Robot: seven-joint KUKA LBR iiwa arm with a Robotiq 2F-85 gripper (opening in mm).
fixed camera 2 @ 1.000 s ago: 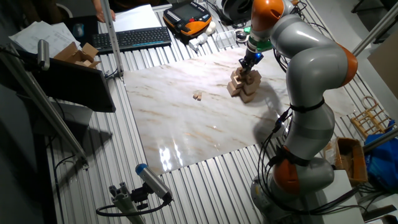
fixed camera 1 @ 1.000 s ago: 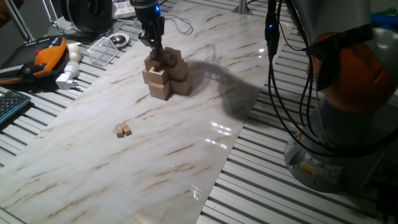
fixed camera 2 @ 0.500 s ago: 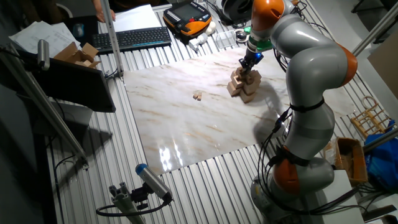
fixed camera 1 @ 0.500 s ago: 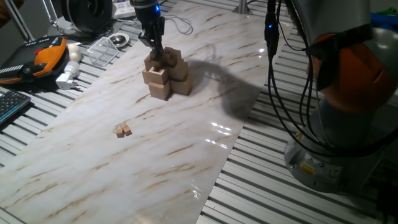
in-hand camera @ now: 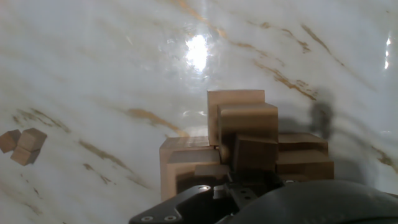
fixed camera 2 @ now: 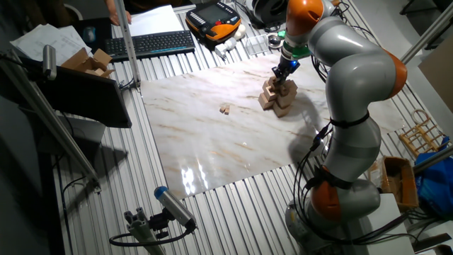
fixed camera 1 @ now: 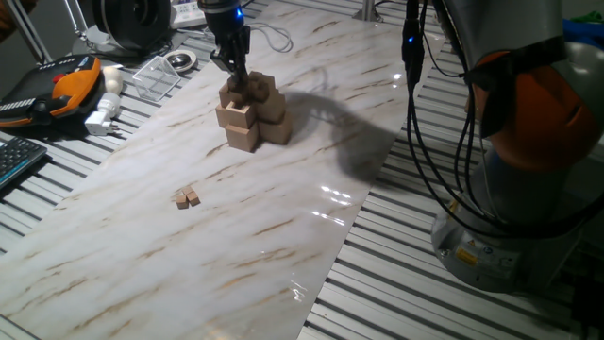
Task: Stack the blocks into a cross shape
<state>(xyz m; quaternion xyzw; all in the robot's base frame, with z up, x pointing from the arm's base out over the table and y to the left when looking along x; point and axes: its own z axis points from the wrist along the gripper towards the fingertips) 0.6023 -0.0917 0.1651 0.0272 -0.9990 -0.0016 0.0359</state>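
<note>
One fixed view – cross shape (fixed camera 1: 249, 111): was a chunky pile of light-tan wooden cubes sitting toward the far end of the marble-look worktop (fixed camera 1: 283, 217), big cubes at the bottom and smaller ones stepping up on top.
One fixed view – tool (fixed camera 1: 235, 78): was right down on the upper tier of the pile, dark fingers against the wood. Couldn't tell if it was spread or pinching anything from here.
One fixed view – blocks (fixed camera 1: 187, 197): a couple of tiny tan cubes lay huddled together, touching, well apart from the pile on the near side.
One fixed view – clutter: an orange pendant (fixed camera 1: 58, 83) and a keyboard (fixed camera 1: 17, 159) sat off the slab on the slatted table.

Other fixed view – cross shape (fixed camera 2: 277, 96): same pile, looked small here, tucked under the grey-and-orange arm (fixed camera 2: 347, 92).
Other fixed view – tool (fixed camera 2: 283, 71): touched the top of the pile; finger state too small to tell.
Other fixed view – blocks (fixed camera 2: 224, 109): the little ones lay out on the slab, away from the pile.

Hand view – cross shape (in-hand camera: 245, 149): filled the lower middle, plain square faces in stepped tiers, darker in shadow close to the camera.
Hand view – blocks (in-hand camera: 23, 145): sat at the left edge, pressed together.
Hand view – tool: fingertips weren't clear, so can't say.
</note>
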